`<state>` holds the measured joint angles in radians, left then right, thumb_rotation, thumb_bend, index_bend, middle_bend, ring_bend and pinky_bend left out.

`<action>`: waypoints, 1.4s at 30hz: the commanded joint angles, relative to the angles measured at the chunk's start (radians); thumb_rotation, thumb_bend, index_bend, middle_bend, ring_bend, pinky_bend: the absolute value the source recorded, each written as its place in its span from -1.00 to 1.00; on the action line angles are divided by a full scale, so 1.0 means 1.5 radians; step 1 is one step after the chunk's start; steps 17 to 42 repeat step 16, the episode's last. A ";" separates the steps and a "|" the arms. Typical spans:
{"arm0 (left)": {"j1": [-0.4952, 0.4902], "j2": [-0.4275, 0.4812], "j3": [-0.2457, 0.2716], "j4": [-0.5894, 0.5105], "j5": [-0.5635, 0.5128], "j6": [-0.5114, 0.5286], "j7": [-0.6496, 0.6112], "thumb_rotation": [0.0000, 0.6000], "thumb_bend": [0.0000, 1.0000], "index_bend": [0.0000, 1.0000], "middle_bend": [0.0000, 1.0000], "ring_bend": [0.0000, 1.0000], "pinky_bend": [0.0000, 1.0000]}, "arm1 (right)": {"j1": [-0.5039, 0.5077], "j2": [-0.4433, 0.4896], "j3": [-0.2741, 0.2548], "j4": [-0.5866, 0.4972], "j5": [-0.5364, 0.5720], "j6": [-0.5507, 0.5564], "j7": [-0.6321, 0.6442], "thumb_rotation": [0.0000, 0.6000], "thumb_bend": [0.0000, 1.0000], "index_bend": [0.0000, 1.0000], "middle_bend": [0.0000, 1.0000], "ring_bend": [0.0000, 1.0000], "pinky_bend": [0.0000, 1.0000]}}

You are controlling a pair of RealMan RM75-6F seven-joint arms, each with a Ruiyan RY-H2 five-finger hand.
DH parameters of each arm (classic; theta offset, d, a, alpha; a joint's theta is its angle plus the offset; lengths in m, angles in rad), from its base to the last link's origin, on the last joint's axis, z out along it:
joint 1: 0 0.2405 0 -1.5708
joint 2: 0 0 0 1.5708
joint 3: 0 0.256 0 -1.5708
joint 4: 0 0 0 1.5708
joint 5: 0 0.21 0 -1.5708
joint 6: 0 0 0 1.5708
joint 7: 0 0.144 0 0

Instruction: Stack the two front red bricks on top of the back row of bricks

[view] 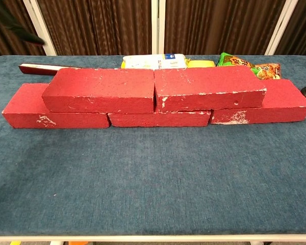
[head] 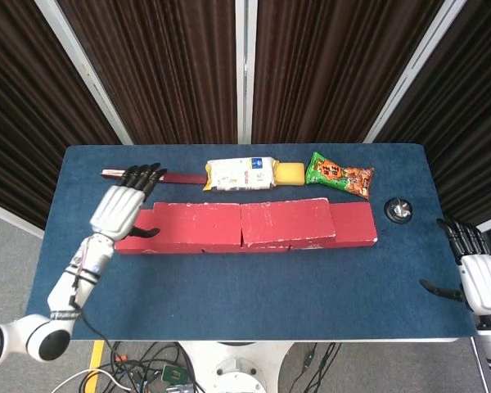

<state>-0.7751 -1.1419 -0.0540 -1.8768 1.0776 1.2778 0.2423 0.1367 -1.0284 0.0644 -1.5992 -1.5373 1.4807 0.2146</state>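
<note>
Presently, both upper bricks sit on the back row: the left upper brick (view: 99,90) and the right upper brick (view: 209,88) lie end to end, touching, across the three lower bricks (view: 158,118) on my desk (head: 254,286). I judge these bricks rigid, rough-faced and fairly heavy, with chipped white edges; they should not slip readily, and are best taken by the long sides near mid-length. My left hand (head: 123,206) hovers above the stack's left end, fingers spread and extended, holding nothing; whether its thumb brushes the lower brick I cannot tell. My right hand (head: 475,270) rests off the desk's right edge, fingers apart, empty. Behind the stack lie a white packet (head: 241,173), a green snack bag (head: 340,176) and a flat red box (head: 151,175).
</note>
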 commanded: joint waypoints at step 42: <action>0.403 -0.062 0.189 0.146 0.295 0.334 -0.008 1.00 -0.88 -1.00 -1.00 -1.00 -0.92 | -0.121 -0.106 -0.053 0.103 -0.009 0.111 -0.058 1.00 -1.00 -1.00 -1.00 -1.00 -1.00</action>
